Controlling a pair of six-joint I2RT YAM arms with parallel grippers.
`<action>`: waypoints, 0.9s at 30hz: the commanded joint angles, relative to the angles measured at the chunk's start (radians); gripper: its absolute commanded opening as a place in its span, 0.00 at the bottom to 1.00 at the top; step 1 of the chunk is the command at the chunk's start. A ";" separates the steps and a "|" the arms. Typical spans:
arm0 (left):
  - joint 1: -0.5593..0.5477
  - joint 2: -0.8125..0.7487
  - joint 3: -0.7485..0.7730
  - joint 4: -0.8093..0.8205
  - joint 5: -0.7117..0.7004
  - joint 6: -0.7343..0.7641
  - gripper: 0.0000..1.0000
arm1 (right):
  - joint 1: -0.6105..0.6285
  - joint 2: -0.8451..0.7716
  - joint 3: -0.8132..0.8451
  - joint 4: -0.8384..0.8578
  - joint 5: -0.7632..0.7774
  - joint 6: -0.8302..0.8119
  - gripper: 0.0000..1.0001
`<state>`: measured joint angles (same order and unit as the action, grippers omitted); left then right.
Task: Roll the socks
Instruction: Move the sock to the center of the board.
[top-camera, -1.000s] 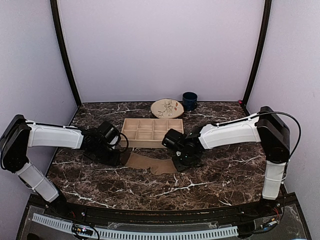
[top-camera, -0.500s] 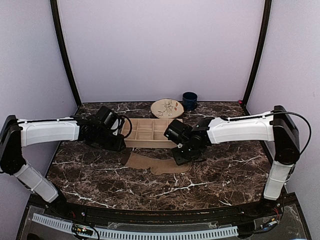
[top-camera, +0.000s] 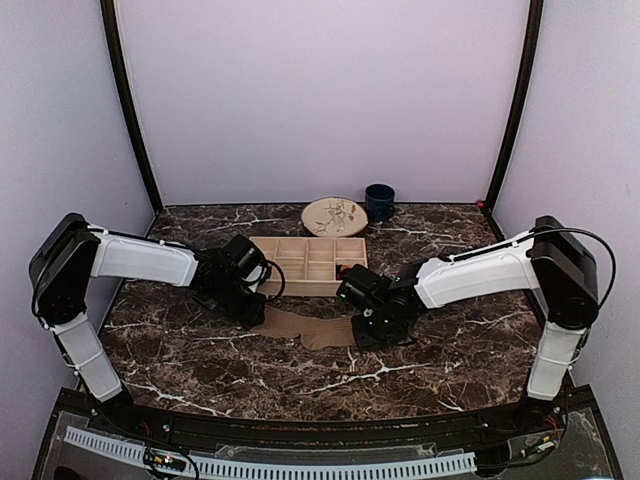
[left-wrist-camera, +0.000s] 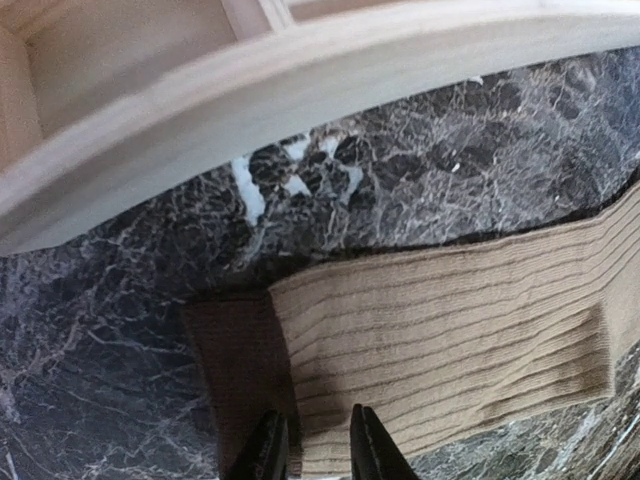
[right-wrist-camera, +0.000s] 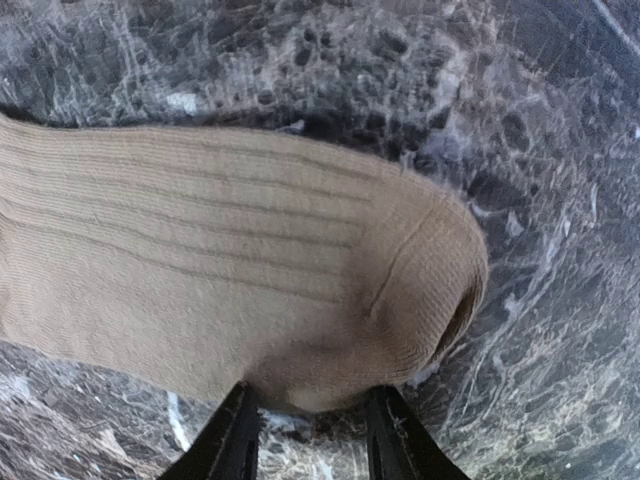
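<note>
From above, the tan sock (top-camera: 300, 326) lay flat across the middle of the marble worktop (top-camera: 450, 340). The wooden tray (top-camera: 300, 291) sat just beyond it at 12 o'clock, with a plate (top-camera: 334, 216) and a mug (top-camera: 379, 202) farther back. The left hand (top-camera: 252, 308) was down at the sock's 9 o'clock end and the right hand (top-camera: 365, 328) at its 3 o'clock end.

In the left wrist view, the left hand (left-wrist-camera: 318, 455) had its jaws only narrowly parted. The ribbed cuff of the tan sock (left-wrist-camera: 440, 330) showed in the gap, but I could not tell whether it was pinched. The tray's wall (left-wrist-camera: 300, 90) ran along at 12 o'clock.

In the right wrist view, the right hand (right-wrist-camera: 315, 440) stood partly open at 6 o'clock, its fingers flanking the near edge of the sock's toe (right-wrist-camera: 220, 270). Whether it had a grip was unclear.
</note>
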<state>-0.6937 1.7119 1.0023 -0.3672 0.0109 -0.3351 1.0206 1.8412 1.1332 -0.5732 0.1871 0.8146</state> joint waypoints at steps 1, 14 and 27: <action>-0.028 0.033 0.010 -0.030 0.009 0.014 0.25 | -0.003 0.043 -0.038 0.039 -0.009 0.048 0.36; -0.120 0.034 -0.005 -0.048 0.041 -0.050 0.25 | -0.122 -0.047 -0.148 -0.012 0.075 0.026 0.36; -0.203 0.027 0.050 -0.107 0.069 -0.058 0.25 | -0.244 -0.004 -0.082 -0.041 0.125 -0.094 0.36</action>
<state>-0.8700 1.7477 1.0168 -0.3969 0.0566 -0.3927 0.8135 1.7779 1.0370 -0.5358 0.2707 0.7734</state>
